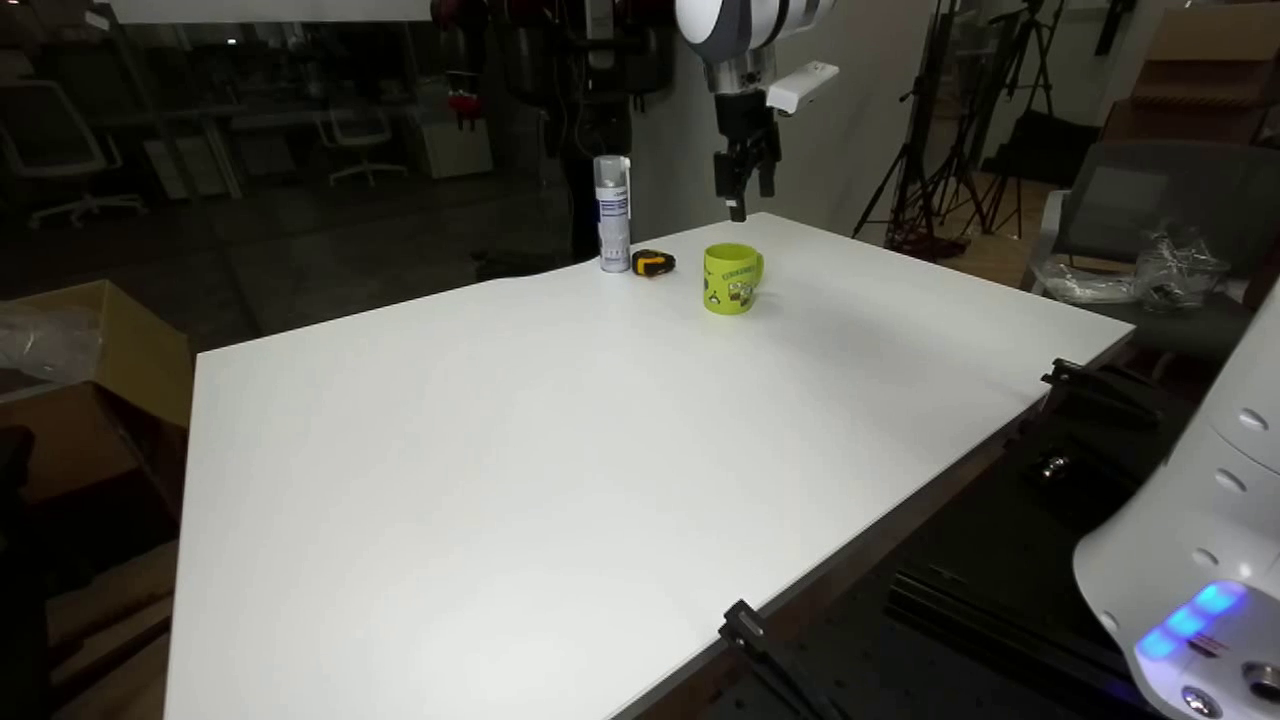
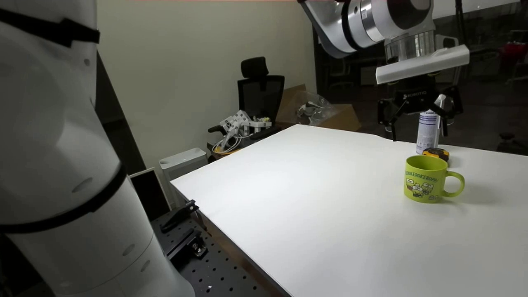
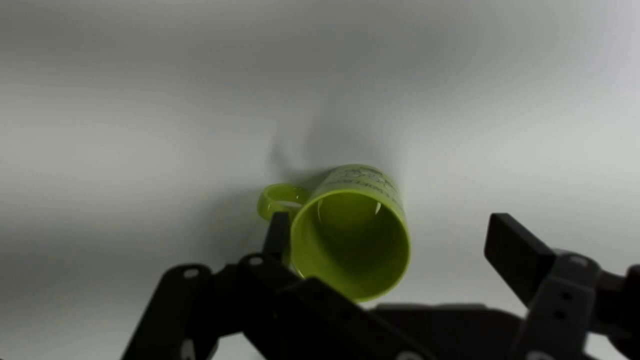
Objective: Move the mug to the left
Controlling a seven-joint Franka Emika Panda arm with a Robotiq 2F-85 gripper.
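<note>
The yellow-green mug stands upright on the white table, in an exterior view [image 1: 730, 282] and in an exterior view [image 2: 425, 181], with cartoon figures and dark lettering on its side. In the wrist view the mug [image 3: 352, 240] shows its open mouth, with its handle pointing left. My gripper is open and empty above the mug, with air between fingertips and rim, in both exterior views [image 1: 752, 202] [image 2: 419, 135]. In the wrist view, the gripper [image 3: 389, 232] has its left finger over the handle side of the mug, and its right finger well right of the rim.
A white-and-blue spray can [image 1: 613, 220] stands near the table's far edge, and a black-and-yellow tape measure [image 1: 653, 263] lies beside it. Both also show behind the mug, the can [image 2: 427, 130] and the tape measure [image 2: 436, 154]. The white table [image 1: 450, 450] has clamps on its edge.
</note>
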